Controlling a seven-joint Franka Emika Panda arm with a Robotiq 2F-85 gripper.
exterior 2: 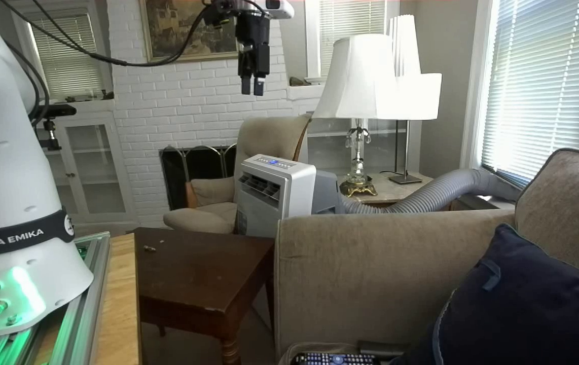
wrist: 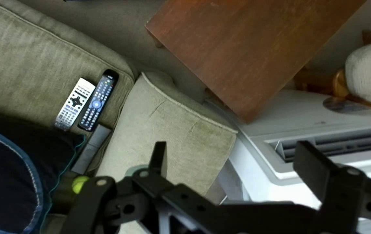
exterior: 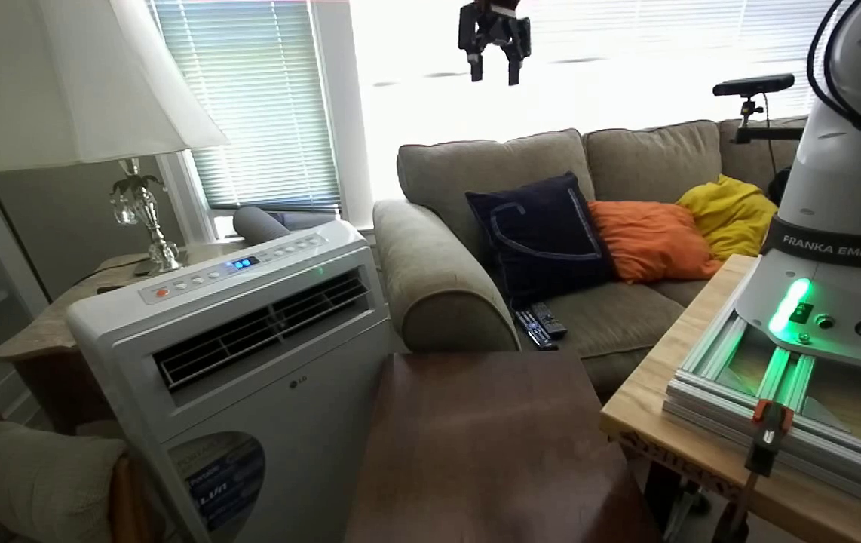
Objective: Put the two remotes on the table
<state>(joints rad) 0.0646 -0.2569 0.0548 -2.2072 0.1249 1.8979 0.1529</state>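
Two remotes lie side by side on the sofa seat, by the inside of the armrest. The black remote (exterior: 534, 330) also shows in the wrist view (wrist: 98, 101) and partly at the bottom of an exterior view (exterior 2: 335, 359). The other remote (exterior: 549, 320) looks silvery in the wrist view (wrist: 75, 104). The dark brown table (exterior: 498, 445) stands beside the sofa arm; it also shows in an exterior view (exterior 2: 203, 258) and the wrist view (wrist: 253, 42). My gripper (exterior: 495, 81) is open and empty, high above the scene (exterior 2: 252, 94); its fingers are wide apart in the wrist view (wrist: 231, 152).
The sofa armrest (wrist: 166, 120) rises between remotes and air conditioner (exterior: 249, 332). A dark blue cushion (wrist: 6, 175), a slim grey bar (wrist: 91, 149) and a yellow-green ball (wrist: 79, 184) lie close to the remotes. A tall lamp (exterior: 84, 83) stands behind the air conditioner.
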